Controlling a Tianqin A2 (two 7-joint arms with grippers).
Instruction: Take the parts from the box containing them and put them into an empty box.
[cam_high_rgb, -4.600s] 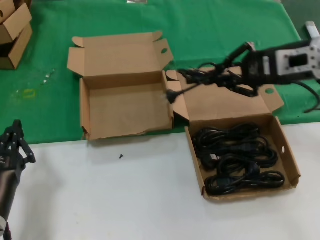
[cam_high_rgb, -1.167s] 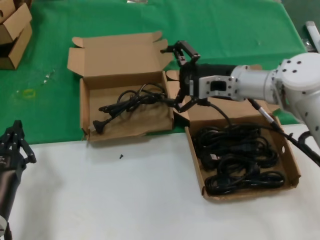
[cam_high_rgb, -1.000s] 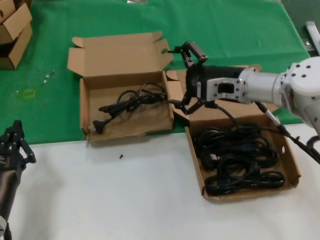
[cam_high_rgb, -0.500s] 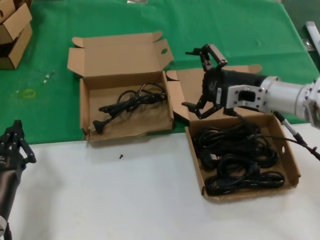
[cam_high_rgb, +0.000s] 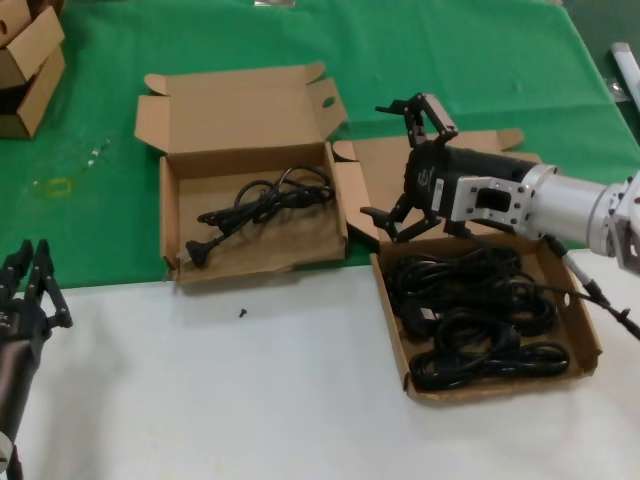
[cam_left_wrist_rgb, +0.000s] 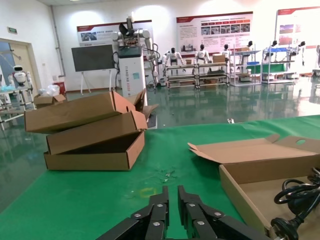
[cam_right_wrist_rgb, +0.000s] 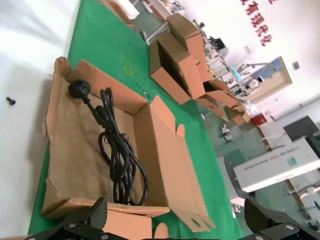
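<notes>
Worktop: green cloth (cam_high_rgb: 450, 50) over far half, white surface (cam_high_rgb: 250, 400) along near edge. Exhibition hall behind; wall posters unreadable.

Right gripper (cam_high_rgb: 398, 160) above flap of intact brown cardboard box (cam_high_rgb: 590, 330) at right near edge holding black coiled power cords (cam_high_rgb: 475, 310); jaws spread wide, holding nothing.

One black power cord (cam_high_rgb: 255, 208) lies in ragged-fronted brown cardboard box (cam_high_rgb: 172, 230), mid-worktop.

Left gripper (cam_left_wrist_rgb: 172, 206) at left near corner, fingers nearly together, empty.

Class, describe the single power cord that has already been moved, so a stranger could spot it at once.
Find the green cloth, then the box with the ragged front edge on it. The cord lies there alone, loosely stretched, plug toward the front corner, unlike the coiled cords packed together.
</notes>
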